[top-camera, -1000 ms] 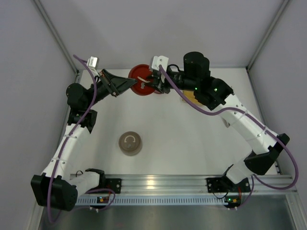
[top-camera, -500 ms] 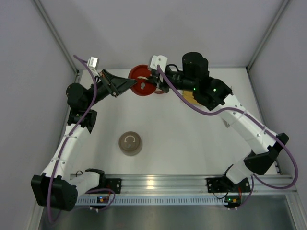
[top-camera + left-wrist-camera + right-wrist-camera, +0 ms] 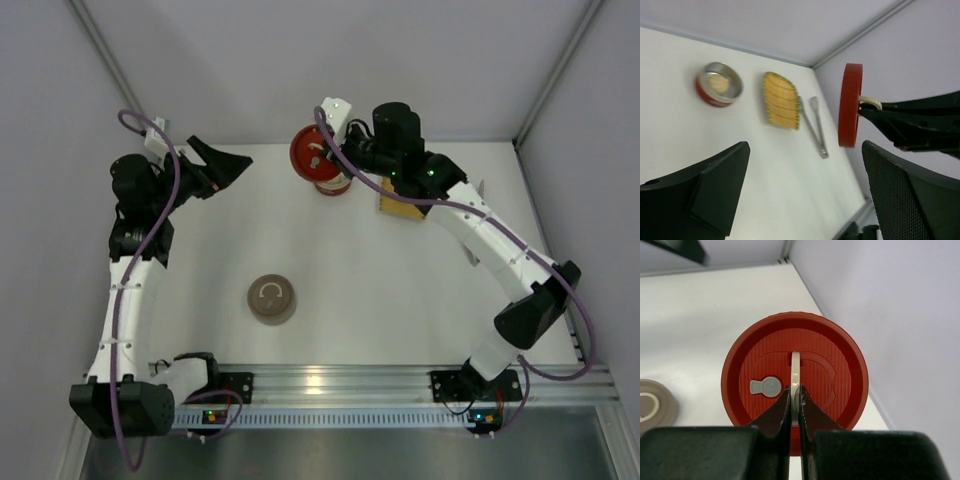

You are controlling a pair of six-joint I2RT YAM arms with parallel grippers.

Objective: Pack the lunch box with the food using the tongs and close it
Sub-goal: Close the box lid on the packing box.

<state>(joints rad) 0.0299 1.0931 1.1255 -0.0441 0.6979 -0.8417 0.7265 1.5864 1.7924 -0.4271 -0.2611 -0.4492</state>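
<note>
While the white table (image 3: 330, 270) stretches wide under both arms, the right gripper (image 3: 795, 400) reaches to the far edge, its 2 fingers pressed together on the cream handle (image 3: 795, 371) of the red lid (image 3: 795, 385), which hangs on edge above the table. Over on the far left, the left gripper (image 3: 228, 170) hovers with its jaws spread wide, holding nothing. Now the yellow woven tray (image 3: 781, 100) lies flat near the far wall. The lunch box (image 3: 719, 84), a red tin, stands uncovered near it but apart. 1 round brown lid (image 3: 271, 298) sits alone mid-table. The tongs (image 3: 815, 125) lie flat just beside the tray, on its side away from the tin. And 1 whitish lump of food (image 3: 717, 82) rests inside the tin!
</note>
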